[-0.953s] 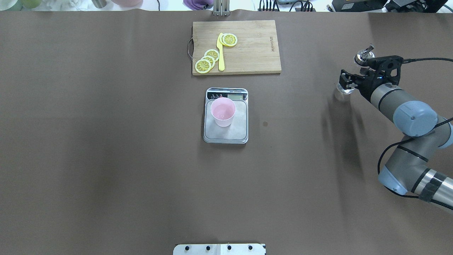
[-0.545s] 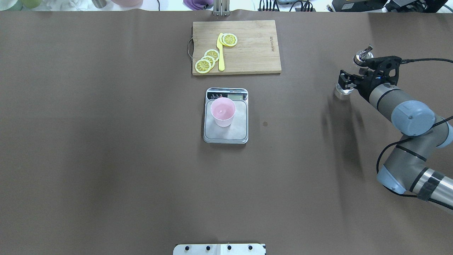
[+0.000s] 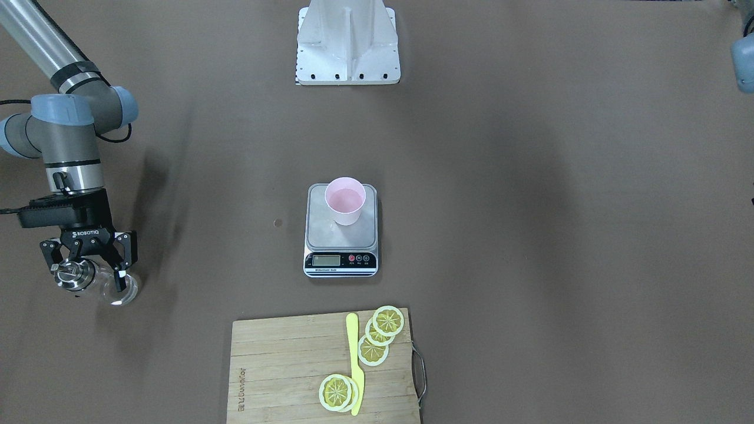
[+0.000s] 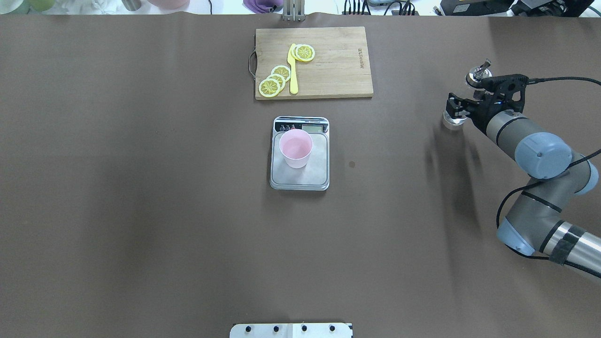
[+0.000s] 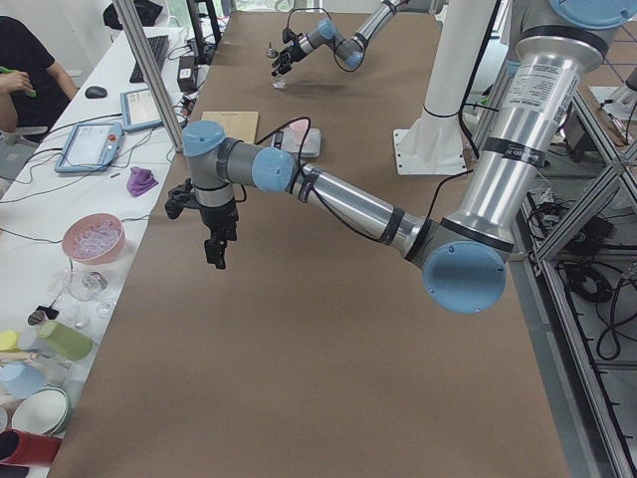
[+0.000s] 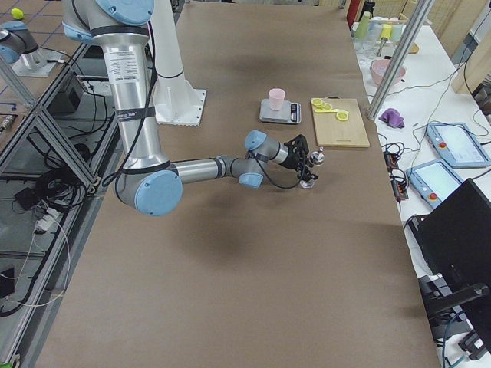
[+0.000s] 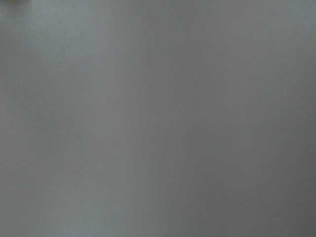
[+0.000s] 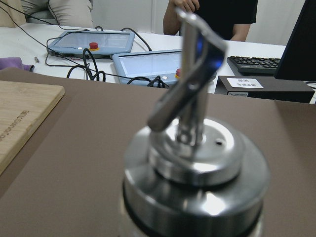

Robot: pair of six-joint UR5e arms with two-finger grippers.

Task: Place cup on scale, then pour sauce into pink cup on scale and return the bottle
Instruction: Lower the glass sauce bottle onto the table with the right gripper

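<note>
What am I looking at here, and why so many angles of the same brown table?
It is a robot with two jointed arms at a brown table, each ending in a two-finger hand. Two pictures look down from above, from opposite sides; two look along the table from its ends; two come from cameras on the wrists. On the table, a pink cup stands on a small kitchen scale, near a wooden cutting board with lemon slices and a yellow knife. The right hand grips a small glass bottle with a metal spout, well off to one side of the scale. The left hand hangs over the table elsewhere.
</note>
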